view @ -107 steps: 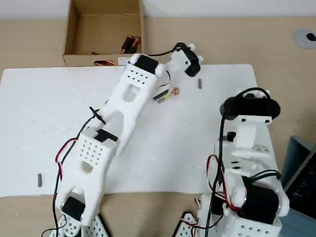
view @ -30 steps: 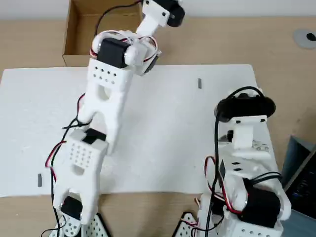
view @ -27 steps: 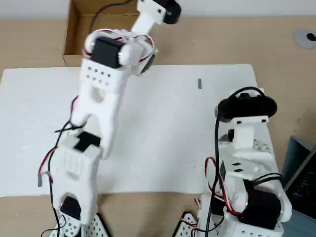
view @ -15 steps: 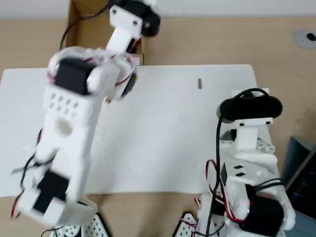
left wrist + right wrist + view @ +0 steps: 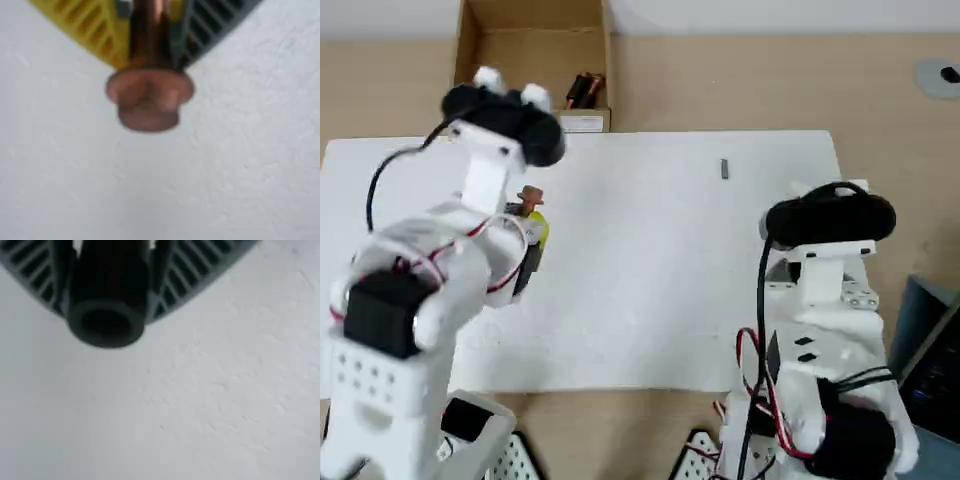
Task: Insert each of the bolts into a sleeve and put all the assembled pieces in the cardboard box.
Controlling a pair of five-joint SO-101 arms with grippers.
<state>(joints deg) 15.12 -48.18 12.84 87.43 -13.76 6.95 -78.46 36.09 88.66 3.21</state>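
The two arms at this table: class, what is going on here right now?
The left gripper is shut on a copper bolt, held over the white mat. The right gripper is shut on a black sleeve, its open end showing. The two are not yet joined. A small grey strip lies on the mat, and some copper and black pieces lie in the cardboard box.

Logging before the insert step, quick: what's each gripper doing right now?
Left gripper: closed, holding a bolt.
Right gripper: closed, holding a sleeve.
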